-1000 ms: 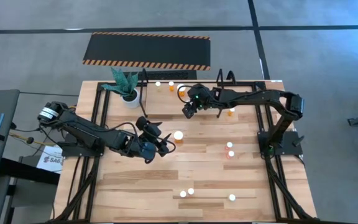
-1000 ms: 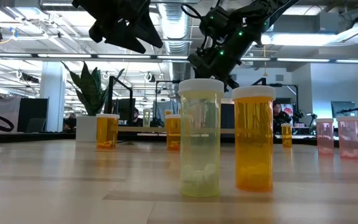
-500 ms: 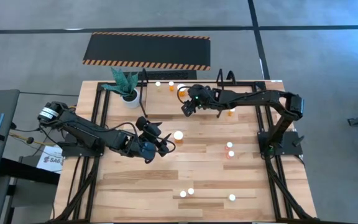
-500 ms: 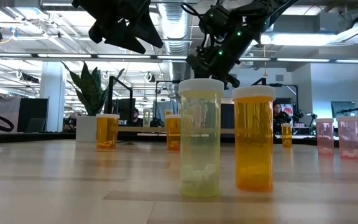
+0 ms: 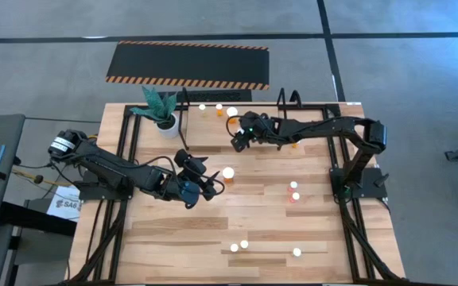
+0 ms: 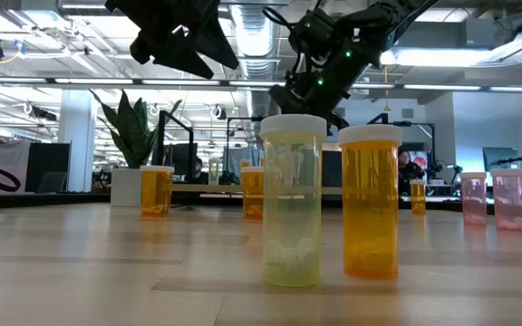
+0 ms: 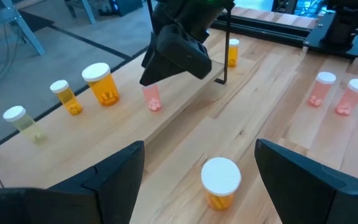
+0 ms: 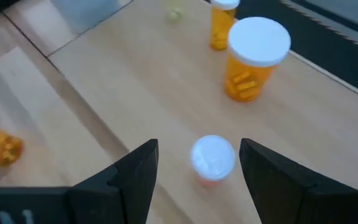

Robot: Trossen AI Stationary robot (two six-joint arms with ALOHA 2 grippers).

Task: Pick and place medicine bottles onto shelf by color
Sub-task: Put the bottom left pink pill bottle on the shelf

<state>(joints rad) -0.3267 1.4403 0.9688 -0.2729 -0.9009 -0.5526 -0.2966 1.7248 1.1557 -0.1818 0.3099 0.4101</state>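
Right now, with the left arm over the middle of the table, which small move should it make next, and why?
Probably lower the left gripper straight down over the orange bottle. Its jaws stand open and empty, and the bottle stands upright with its white cap between them, apart from the bottles on the shelf.

No legible text beyond partial letters "SA" on a white label [image 5: 67, 206] beside the table's left edge

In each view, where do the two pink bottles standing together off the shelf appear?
High view: pink bottles, right of centre, near the right arm's base.
Low view: far right.
Left wrist view: upper right.
Right wrist view: not in it.
Shared landmark: the shelf.
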